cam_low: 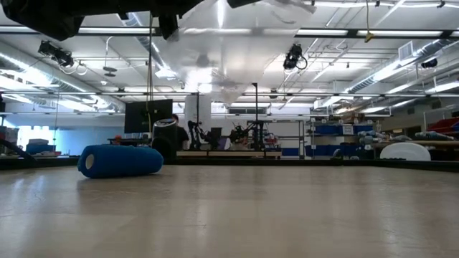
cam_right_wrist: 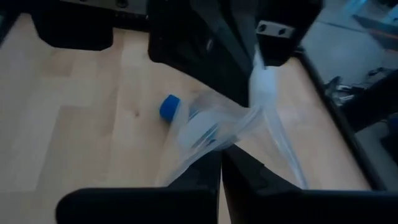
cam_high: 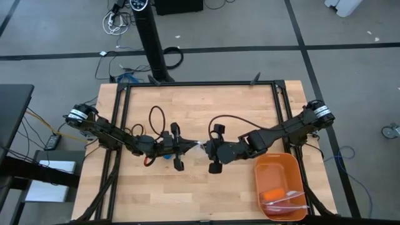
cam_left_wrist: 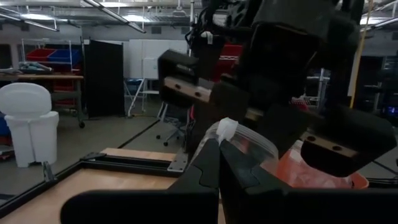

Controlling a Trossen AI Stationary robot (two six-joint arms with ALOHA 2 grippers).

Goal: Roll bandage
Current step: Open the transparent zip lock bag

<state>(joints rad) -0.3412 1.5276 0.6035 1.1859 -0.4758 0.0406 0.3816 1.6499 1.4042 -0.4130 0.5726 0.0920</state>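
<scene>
Two dark arms are seen meeting above the middle of the wooden table [cam_high: 200, 112], and one clear plastic bag [cam_right_wrist: 224, 127] is stretched between them. The left gripper [cam_high: 182, 147] is closed together on one edge of the bag, its two fingers pressed flat against each other in the left wrist view. The right gripper [cam_high: 211, 150] is likewise clamped on the opposite edge, the film being pinched between its fingers [cam_right_wrist: 214, 168]. In the low view the bag [cam_low: 226, 54] is shown hanging high above the table surface, held clear of it.

One bandage [cam_low: 120, 160] is counted: a short bright blue roll, lying on its side on the tabletop. In the high view it [cam_high: 167, 155] is partly hidden under the left arm, just beside the left gripper; in the right wrist view its round end [cam_right_wrist: 169, 107] is seen past the bag. It is touched by neither gripper.

One orange tray [cam_high: 279, 164] is placed at the near right corner of the table, well apart from the bandage, with an orange piece and clear wrapping inside it.
</scene>
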